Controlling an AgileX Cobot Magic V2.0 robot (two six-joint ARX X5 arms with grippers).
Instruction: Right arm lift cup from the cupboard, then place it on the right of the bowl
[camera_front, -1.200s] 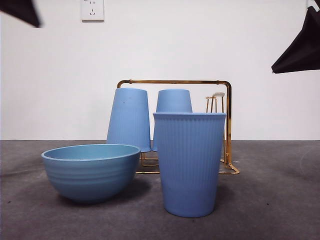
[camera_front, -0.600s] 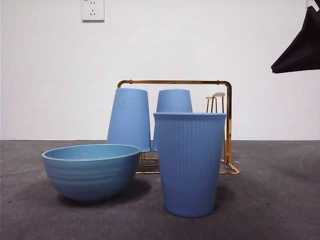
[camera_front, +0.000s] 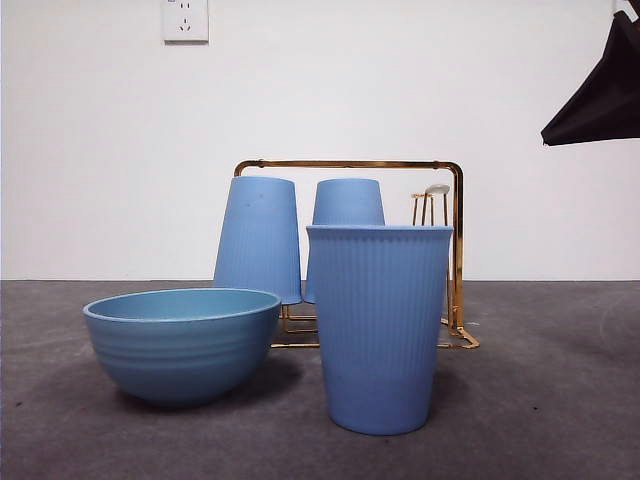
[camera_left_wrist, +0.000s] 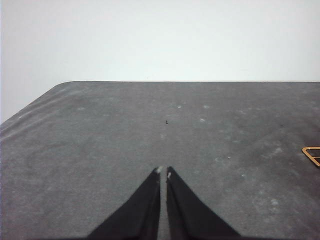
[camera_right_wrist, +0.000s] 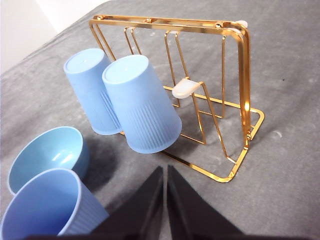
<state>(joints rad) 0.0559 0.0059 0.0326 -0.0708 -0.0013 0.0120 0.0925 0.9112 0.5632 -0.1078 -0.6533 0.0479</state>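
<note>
Meanwhile nothing on the table has shifted since a second ago; only the black tip at the top left corner has gone from the front view. Upright just right of the wide light-blue ridged bowl (camera_front: 182, 340) stands the tall light-blue ribbed cup (camera_front: 379, 328), in front of the gold wire cupboard (camera_front: 457, 250). The front and right wrist views show two blue tumblers (camera_right_wrist: 125, 102) upended on its pegs. Right gripper (camera_right_wrist: 163, 172) and left gripper (camera_left_wrist: 163, 173) are both closed, empty.
</note>
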